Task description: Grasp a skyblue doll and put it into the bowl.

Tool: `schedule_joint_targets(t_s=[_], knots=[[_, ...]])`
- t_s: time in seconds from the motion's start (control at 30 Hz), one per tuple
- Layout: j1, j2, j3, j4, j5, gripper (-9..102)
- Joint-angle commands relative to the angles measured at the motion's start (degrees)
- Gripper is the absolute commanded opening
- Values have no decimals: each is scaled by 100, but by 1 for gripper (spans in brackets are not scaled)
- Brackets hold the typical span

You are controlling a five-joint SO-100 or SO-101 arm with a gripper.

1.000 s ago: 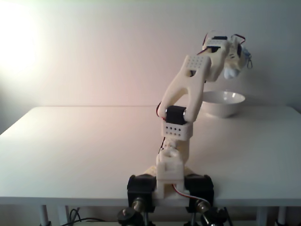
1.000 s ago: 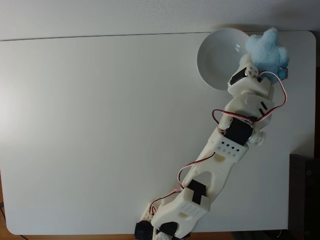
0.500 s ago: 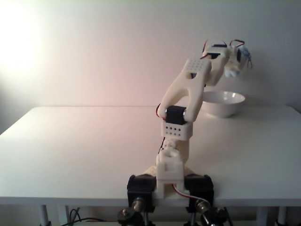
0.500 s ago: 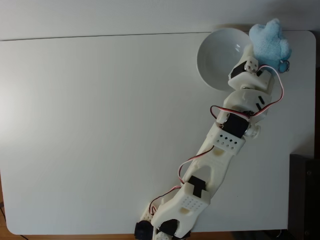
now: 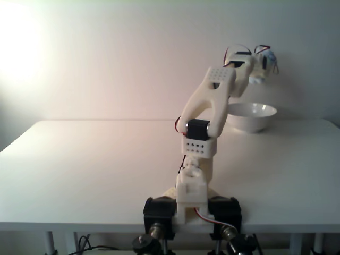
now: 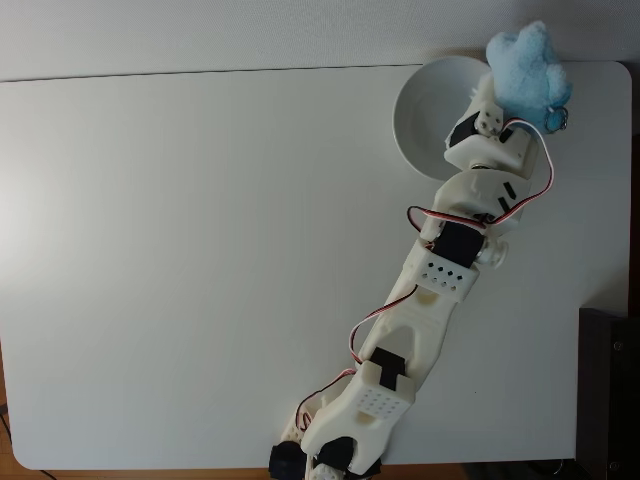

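The skyblue doll (image 6: pixel 528 72) is a fluffy pale-blue plush held up in the air, seen from above at the right rim of the bowl. My gripper (image 6: pixel 510 88) is shut on it. The white bowl (image 6: pixel 432 115) stands at the table's far right corner. From the front, the bowl (image 5: pixel 254 114) sits behind the arm. My gripper (image 5: pixel 264 68) is raised well above it, and only a sliver of the doll (image 5: pixel 271 57) shows.
The white arm stretches from its base (image 6: pixel 340 455) at the table's near edge up to the far right corner. A dark object (image 6: pixel 610 395) lies off the table's right edge. The table's left half (image 6: pixel 180 260) is bare white surface.
The arm has swung slightly left and reached farther back. The doll has moved with it from beside the bowl's right side toward its upper right rim.
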Motion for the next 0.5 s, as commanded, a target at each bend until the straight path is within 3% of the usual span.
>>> schedule_joint_targets(t_s=[0.0,0.17,0.47], knots=[[-132,79,-176,-123,18,2],[-141,79,-141,-123,18,7],[-88,79,-132,-123,18,34]])
